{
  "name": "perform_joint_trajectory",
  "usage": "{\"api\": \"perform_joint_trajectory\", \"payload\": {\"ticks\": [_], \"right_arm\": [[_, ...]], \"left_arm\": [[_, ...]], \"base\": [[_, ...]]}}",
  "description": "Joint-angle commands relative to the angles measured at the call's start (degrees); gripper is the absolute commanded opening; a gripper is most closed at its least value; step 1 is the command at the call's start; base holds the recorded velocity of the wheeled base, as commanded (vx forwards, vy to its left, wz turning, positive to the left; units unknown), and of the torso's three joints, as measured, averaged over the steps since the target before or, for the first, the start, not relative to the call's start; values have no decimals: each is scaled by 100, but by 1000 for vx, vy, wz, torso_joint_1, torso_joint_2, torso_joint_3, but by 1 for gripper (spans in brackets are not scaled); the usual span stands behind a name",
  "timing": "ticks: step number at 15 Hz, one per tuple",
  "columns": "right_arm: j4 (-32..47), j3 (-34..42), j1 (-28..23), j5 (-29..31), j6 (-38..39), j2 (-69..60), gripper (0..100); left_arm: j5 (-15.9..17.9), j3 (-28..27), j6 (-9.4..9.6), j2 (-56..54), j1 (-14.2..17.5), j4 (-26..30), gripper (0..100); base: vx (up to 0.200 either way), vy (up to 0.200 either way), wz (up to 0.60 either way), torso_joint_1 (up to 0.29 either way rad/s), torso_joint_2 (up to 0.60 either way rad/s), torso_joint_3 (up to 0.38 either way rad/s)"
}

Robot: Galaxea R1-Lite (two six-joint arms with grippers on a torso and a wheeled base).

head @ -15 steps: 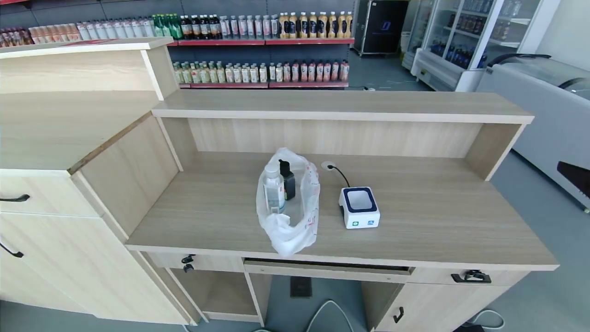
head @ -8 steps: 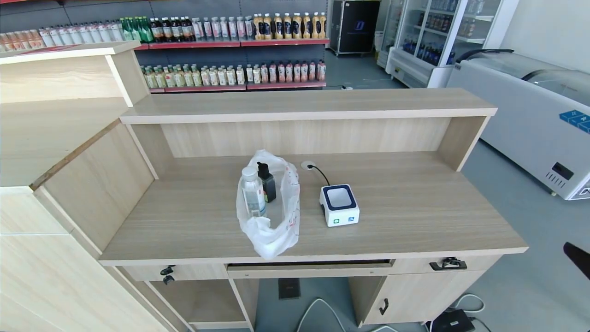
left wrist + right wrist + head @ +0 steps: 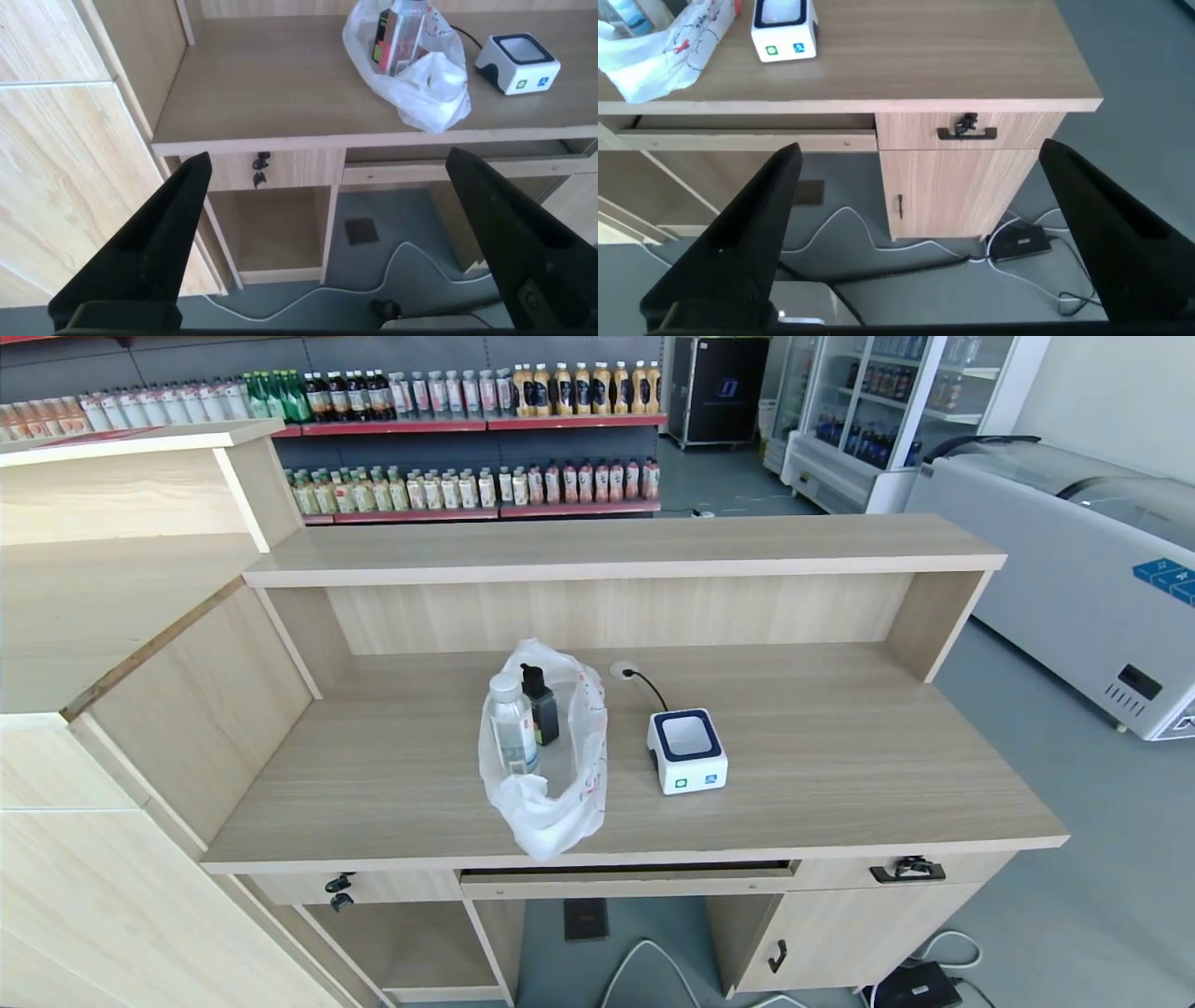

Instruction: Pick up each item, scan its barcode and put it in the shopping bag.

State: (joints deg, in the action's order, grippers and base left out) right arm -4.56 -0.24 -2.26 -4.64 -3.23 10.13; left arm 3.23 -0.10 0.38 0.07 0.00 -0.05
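A white plastic shopping bag (image 3: 546, 775) stands open on the wooden counter (image 3: 840, 775). Inside it a clear bottle (image 3: 511, 723) and a dark bottle with a black cap (image 3: 540, 704) stand upright. To the right of the bag sits a small white barcode scanner (image 3: 687, 750) with a dark-rimmed window and a black cable. My left gripper (image 3: 327, 247) hangs open above counter height and in front of the counter, with the bag (image 3: 411, 56) far ahead. My right gripper (image 3: 920, 243) is open too, above counter height before the counter's right side, and holds nothing.
The counter has a raised back shelf (image 3: 616, 546) and a taller cabinet (image 3: 112, 579) on the left. Below are a keyboard tray (image 3: 625, 877), drawer handle (image 3: 906, 871) and floor cables (image 3: 878, 247). Drink shelves (image 3: 448, 420) and freezers (image 3: 1074, 541) stand behind.
The head camera swung right between one second and half a second ago, so the whole scene slid left. A dark shape at the right edge half a second ago has left the view.
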Motion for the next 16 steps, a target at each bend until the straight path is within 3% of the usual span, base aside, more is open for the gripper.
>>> {"api": "perform_joint_trajectory", "payload": {"ticks": [1,16], "right_arm": [[324,24,208,43,-29,-1013,100],[350,24,217,157,33,-1013,100]], "left_arm": [[2,1,-3,1,0,5,100],[2,1,-3,1,0,-4,100]], "base": [[0,0,0,0,0,0],[0,0,0,0,0,0]]}}
